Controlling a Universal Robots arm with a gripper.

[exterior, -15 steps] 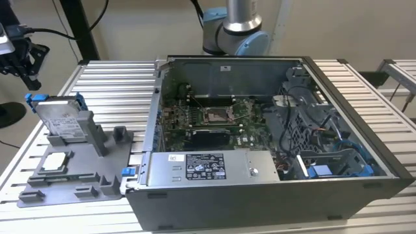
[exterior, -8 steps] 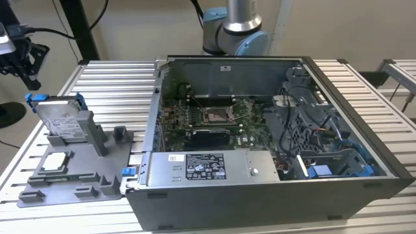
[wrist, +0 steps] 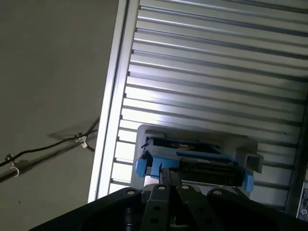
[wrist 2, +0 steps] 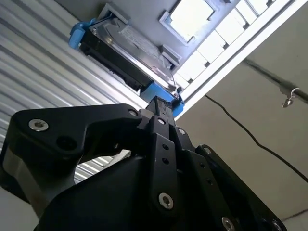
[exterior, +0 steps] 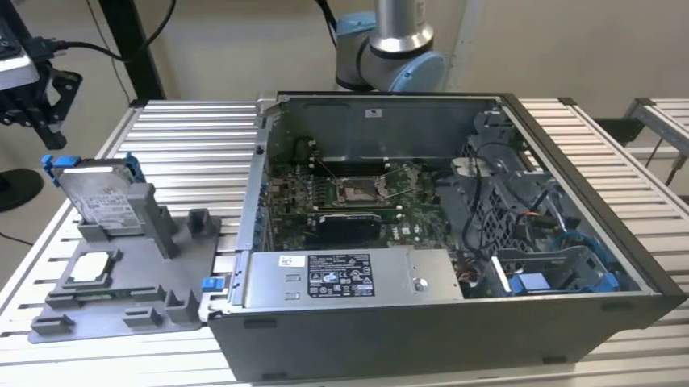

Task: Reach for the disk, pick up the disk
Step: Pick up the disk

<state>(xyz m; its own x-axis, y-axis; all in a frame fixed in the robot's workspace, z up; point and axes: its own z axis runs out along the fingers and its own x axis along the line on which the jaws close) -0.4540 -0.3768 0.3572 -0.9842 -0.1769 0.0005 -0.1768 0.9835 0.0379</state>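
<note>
The disk (exterior: pixel 102 197) stands upright in a grey holder (exterior: pixel 129 302) at the exterior view's left, its labelled silver face towards the camera and a blue bracket along its edges. My black gripper (exterior: pixel 32 121) hangs closed above and beyond it, near the table's corner, apart from the disk and holding nothing. In both wrist views the disk (wrist 2: pixel 127 50) (wrist: pixel 192 161) lies past the gripper's tip (wrist 2: pixel 161 103) (wrist: pixel 168 177), still seated in its holder.
A small silver chip (exterior: pixel 92 266) lies flat on the holder. An open computer case (exterior: pixel 603 242) with a labelled grey metal box (exterior: pixel 344 278) stands right of the holder on the slatted metal table (exterior: pixel 194 145). Cables (wrist: pixel 57 144) run across the floor beside the table edge.
</note>
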